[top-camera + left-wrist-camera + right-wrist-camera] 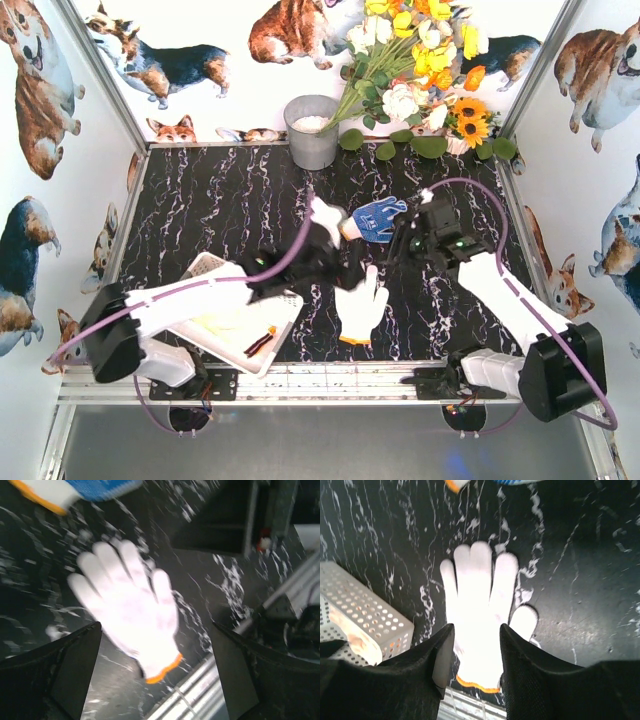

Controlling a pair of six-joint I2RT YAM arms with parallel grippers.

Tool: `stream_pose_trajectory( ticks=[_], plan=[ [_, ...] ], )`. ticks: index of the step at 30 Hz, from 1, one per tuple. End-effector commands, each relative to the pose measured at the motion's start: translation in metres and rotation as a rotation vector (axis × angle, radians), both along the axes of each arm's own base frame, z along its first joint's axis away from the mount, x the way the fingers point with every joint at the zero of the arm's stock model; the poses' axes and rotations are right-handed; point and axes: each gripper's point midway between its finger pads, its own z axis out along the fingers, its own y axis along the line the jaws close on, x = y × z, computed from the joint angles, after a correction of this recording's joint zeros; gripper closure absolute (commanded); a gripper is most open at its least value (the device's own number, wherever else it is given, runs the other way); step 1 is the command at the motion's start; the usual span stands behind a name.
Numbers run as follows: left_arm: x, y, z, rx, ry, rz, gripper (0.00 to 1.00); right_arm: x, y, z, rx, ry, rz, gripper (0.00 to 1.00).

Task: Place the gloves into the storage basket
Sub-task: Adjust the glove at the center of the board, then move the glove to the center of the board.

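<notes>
Clearing loose gloves off the table looks like the step in hand, with neither arm yet carrying one. At the near-left corner sits the storage basket (pixel 206 266), partly under the left arm; something pale yellow lies inside it, probably a glove, though I cannot tell for sure.

Just right of the basket, the left gripper (pixel 156 627) hangs above the middle of the table with its fingers spread wide and nothing between them. Below it, by the near edge at the centre, the white glove (pixel 362 310) lies flat and palm-wide, its fingers towards the far edge and its orange cuff towards the rail.

Further from the near edge, the blue dotted glove (pixel 378 218) lies around the table's middle.

On the right, the right gripper (pixel 476 630) is poised over the same near white glove, with its jaws partly apart and empty.

The next move, as I judge it, calls for one gripper to drop onto that glove, pinch the limp knit near the palm or cuff, lift it and carry it left over the basket. Both arms crowd one spot, so one should give way.
</notes>
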Motion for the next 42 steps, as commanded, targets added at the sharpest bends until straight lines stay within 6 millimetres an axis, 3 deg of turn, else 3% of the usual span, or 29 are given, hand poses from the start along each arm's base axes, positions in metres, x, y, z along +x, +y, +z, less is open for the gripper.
stream_pose_trajectory(
  ticks=[1,6,11,14,18,27,34,42],
  plan=[
    [0.048,0.073,0.013,0.170,-0.097,0.129,0.15,0.023,-0.018,0.009,-0.008,-0.034,-0.083,0.55],
    [0.089,0.155,0.032,0.238,-0.147,0.278,0.11,0.055,-0.009,0.004,0.093,-0.024,-0.176,0.53],
    [0.109,0.226,0.045,0.297,-0.198,0.434,0.06,0.090,0.014,-0.012,0.219,0.046,-0.237,0.51],
    [0.111,0.256,0.045,0.320,-0.214,0.504,0.05,0.108,0.022,-0.036,0.242,0.123,-0.286,0.52],
    [0.110,0.284,0.039,0.370,-0.230,0.563,0.05,0.129,0.021,-0.054,0.243,0.155,-0.377,0.52],
    [0.102,0.302,0.019,0.444,-0.234,0.579,0.05,0.155,0.017,-0.073,0.226,0.210,-0.529,0.52],
    [0.103,0.297,0.017,0.418,-0.236,0.568,0.05,0.157,0.005,-0.091,0.159,0.236,-0.618,0.56],
    [0.102,0.293,0.015,0.395,-0.233,0.562,0.05,0.162,-0.005,-0.097,0.073,0.228,-0.630,0.64]
  ],
)
